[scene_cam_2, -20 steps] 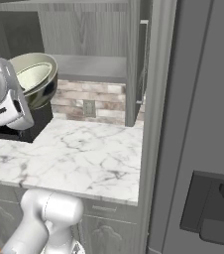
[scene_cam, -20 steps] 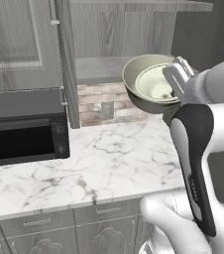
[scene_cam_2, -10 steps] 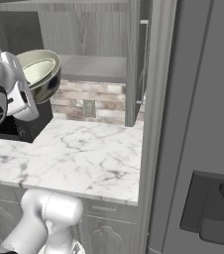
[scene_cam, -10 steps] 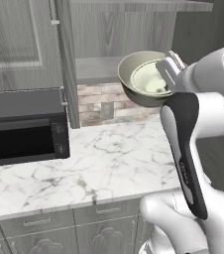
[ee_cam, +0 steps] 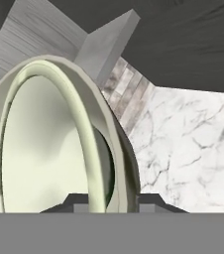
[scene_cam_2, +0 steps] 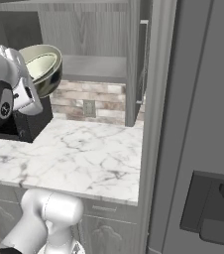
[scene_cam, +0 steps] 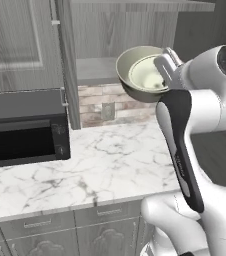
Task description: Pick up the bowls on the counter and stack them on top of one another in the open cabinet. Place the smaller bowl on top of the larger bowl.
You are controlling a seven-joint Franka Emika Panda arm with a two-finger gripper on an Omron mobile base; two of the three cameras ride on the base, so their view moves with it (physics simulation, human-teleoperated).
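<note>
Up in the air, the gripper [scene_cam: 164,62] is clamped on the rim of the big bowl [scene_cam: 135,75], one finger inside and one outside. The small bowl [scene_cam: 147,74] sits nested inside it — both tilted, their pale insides facing the left base camera. They hang above the counter [scene_cam: 100,165], just in front of the open cabinet [scene_cam: 97,37] at about shelf height. A black microwave [scene_cam: 25,127] stands under the closed cabinet door to the left — well apart from the bowls.
</note>
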